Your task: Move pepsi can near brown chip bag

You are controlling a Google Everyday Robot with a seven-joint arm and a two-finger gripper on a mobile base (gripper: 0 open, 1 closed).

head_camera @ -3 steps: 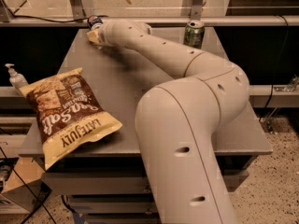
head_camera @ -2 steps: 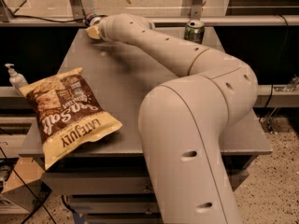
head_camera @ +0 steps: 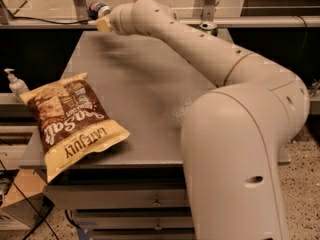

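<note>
The pepsi can (head_camera: 97,9), blue with a silver end, is at the tip of my gripper (head_camera: 102,20), above the far left corner of the grey table (head_camera: 135,84). The gripper is shut on the can and holds it tilted, raised off the tabletop. My arm reaches across the table from the right. The brown chip bag (head_camera: 70,121) lies flat at the table's front left corner, hanging a little over the edge, far from the can.
A green can (head_camera: 207,28) stands at the back of the table, partly hidden behind my arm. A soap pump bottle (head_camera: 15,84) stands left of the table. A metal rail (head_camera: 260,20) runs behind the table. Drawers sit below the tabletop.
The gripper has risen at the far left corner, with the pepsi can now held above the tabletop. The chip bag has not moved.
</note>
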